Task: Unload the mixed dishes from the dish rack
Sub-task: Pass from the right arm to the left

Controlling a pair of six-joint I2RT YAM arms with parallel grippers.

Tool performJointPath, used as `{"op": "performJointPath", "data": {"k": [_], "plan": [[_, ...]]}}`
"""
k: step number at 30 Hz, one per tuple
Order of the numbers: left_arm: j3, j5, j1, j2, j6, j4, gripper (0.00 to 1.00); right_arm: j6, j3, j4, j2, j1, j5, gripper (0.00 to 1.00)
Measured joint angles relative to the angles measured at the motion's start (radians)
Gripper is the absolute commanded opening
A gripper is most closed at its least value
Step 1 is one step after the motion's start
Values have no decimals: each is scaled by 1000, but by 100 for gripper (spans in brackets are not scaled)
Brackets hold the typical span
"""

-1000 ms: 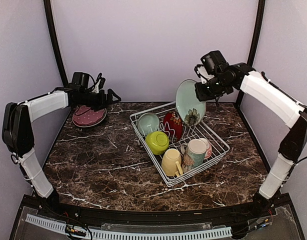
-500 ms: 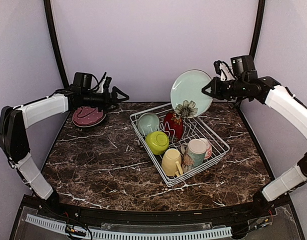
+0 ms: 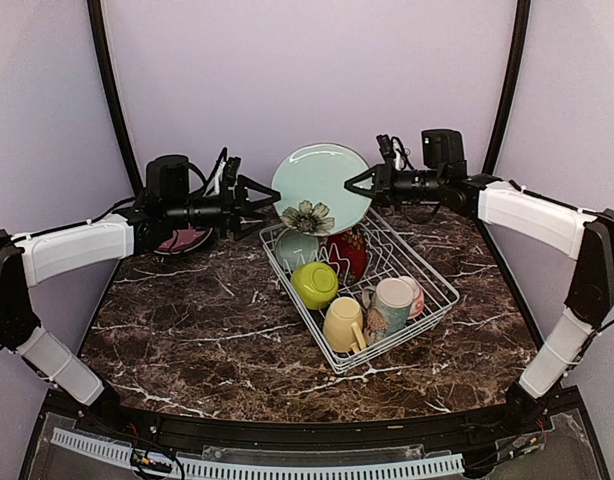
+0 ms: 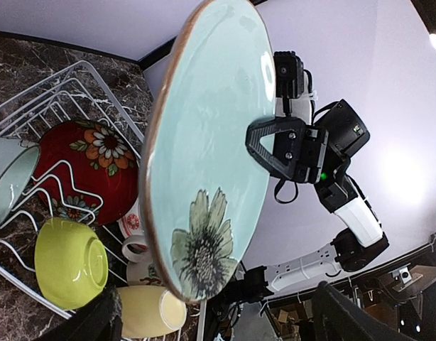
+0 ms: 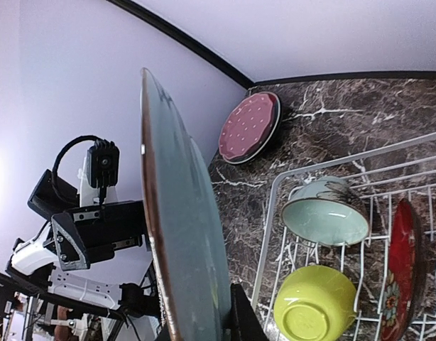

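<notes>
My right gripper (image 3: 362, 185) is shut on the right rim of a pale green plate with a flower print (image 3: 320, 190) and holds it upright in the air above the back left of the white wire dish rack (image 3: 427, 262). My left gripper (image 3: 265, 207) is open, its fingers (image 4: 108, 320) spread right at the plate's left rim (image 4: 204, 142); I cannot tell if they touch. In the right wrist view the plate (image 5: 179, 234) shows edge-on in the gripper (image 5: 197, 327). In the rack are a teal bowl (image 3: 297, 245), a red patterned plate (image 3: 345, 250), a lime bowl (image 3: 314, 284), a yellow mug (image 3: 343, 323) and a teal patterned mug (image 3: 389, 305).
A pink dotted plate (image 3: 182, 240) lies on the marble table at the back left, behind my left arm; it also shows in the right wrist view (image 5: 250, 128). A small red-patterned cup (image 3: 417, 292) lies beside the teal mug. Dark marble table (image 3: 187, 330) stretches left and in front of the rack.
My right arm has carried the green plate left, from over the rack's back right to its back left. My left arm has swung right from the pink plate to the green plate's rim.
</notes>
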Motion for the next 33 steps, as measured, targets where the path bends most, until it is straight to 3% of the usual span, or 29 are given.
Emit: {"op": "performJointPath", "data": {"k": [3, 10, 17, 21, 25, 27, 30, 33], "plan": [[-5, -14, -7, 0, -18, 16, 77, 36, 0, 49, 40, 29, -32, 0], [-47, -66, -10, -5, -77, 33, 36, 89, 0, 125, 73, 76, -88, 0], [-80, -101, -10, -42, -125, 70, 8, 104, 0, 152, 73, 78, -98, 8], [-92, -127, -10, -47, -127, 79, 1, 102, 0, 148, 73, 79, -85, 28], [-101, -114, -9, -47, -164, 80, 1, 94, 3, 163, 72, 79, -91, 67], [-101, -108, -5, -45, -175, 80, 1, 82, 6, 160, 69, 78, -84, 81], [-102, -84, 14, -45, -188, 78, 1, 50, 14, 141, 57, 72, -70, 94], [-108, -61, 60, -46, -195, 77, 1, 30, 14, 110, 38, 59, -51, 99]]}}
